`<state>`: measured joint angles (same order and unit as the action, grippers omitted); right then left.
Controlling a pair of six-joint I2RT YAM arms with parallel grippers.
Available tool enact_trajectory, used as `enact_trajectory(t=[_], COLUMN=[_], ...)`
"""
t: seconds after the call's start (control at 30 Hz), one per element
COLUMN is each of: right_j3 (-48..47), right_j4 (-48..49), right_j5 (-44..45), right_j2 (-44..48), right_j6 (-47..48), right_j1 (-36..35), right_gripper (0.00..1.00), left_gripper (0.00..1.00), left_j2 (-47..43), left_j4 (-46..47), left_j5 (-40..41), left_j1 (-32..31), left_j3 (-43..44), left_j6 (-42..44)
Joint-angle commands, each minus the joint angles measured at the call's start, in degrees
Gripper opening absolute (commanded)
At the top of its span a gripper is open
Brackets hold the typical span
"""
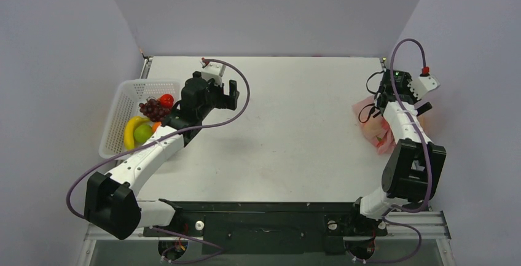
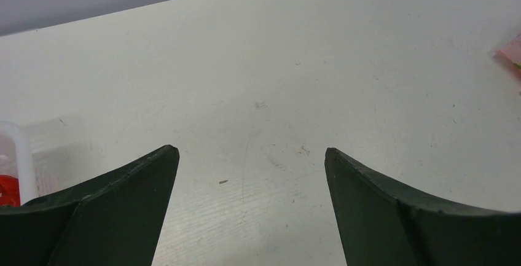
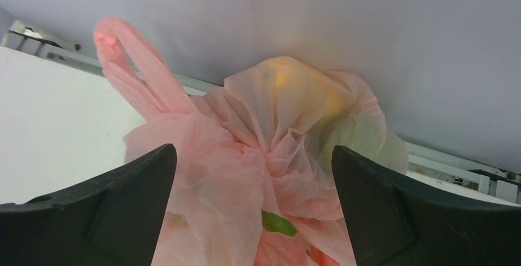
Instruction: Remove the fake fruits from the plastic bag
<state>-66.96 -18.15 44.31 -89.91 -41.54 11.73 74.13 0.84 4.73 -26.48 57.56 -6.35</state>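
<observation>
The pink plastic bag lies bunched at the table's right edge, under my right arm. In the right wrist view, the bag has one loop handle standing up. A yellow fruit and a pale green fruit show through the film. My right gripper is open, its fingers on either side of the bunched top and closed on nothing. My left gripper is open and empty over bare table, right of the basket. A banana, a green fruit, grapes and a red fruit lie in the basket.
The white mesh basket stands at the table's left edge; its corner shows in the left wrist view. The right wall and the table's edge rail are close behind the bag. Purple cables loop off both arms.
</observation>
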Motion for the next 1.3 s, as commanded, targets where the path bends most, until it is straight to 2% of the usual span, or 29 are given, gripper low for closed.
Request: enact_trajectory(t=[0.0,0.07,0.13,0.2,0.3,0.47,0.63,0.77,0.87,1.03,1.1,1.27], right_j3=[-1.89,-1.71,-1.63,-1.37,-0.86,2.78,8.97,11.20,12.04,14.76,16.14,18.88], right_j4=[-2.44,-1.63,-1.32,-1.16,-0.84,0.97,8.17,12.31,13.47,13.83,13.48,11.59], right_j5=[-1.34,-3.18,-5.01,-6.64,-9.38,-12.17,-14.34,-20.16,-20.90,-21.69,-22.23,-21.64], right_j2=[-1.72,-2.27,-3.42,-4.22,-4.91,-2.69,1.94,3.66,4.06,8.22,10.29,14.50], right_j6=[-1.71,-0.73,-0.27,-0.73,-1.34,-0.79,2.19,2.44,1.33,-0.92,-1.82,-1.57], right_j1=[0.22,0.23,0.23,0.18,0.10,-1.36,-3.18,-3.91,-4.42,-4.27,-4.60,-6.35], right_gripper=[0.91,0.87,0.78,0.64,0.53,0.25,0.17,0.11,0.00,0.00,0.00,0.00], left_gripper=[0.87,0.87,0.87,0.87,0.87,0.87,0.83,0.83,0.83,0.83,0.83,0.86], left_j2=[0.42,1.08,2.05,3.10,4.33,6.93,10.72,17.74,26.04,47.61,53.88,63.62], left_j4=[0.91,0.87,0.66,0.20,-0.34,-0.16,1.21,9.19,15.10,14.51,15.84,21.95], left_j5=[-1.36,-1.83,-2.31,-2.76,-3.55,-2.90,-2.32,-5.57,-7.26,-7.15,-7.89,-9.88], left_j1=[-0.06,-0.06,-0.06,-0.06,-0.13,-2.81,-10.20,-15.09,-18.32,-24.77,-26.32,-28.55], left_j3=[3.26,3.40,3.80,4.24,4.54,4.12,3.07,2.55,10.62,35.90,42.77,52.31], left_j6=[-0.23,-0.50,-0.80,-1.09,-1.64,-0.14,2.65,-1.25,-4.57,-3.60,-4.06,-4.13])
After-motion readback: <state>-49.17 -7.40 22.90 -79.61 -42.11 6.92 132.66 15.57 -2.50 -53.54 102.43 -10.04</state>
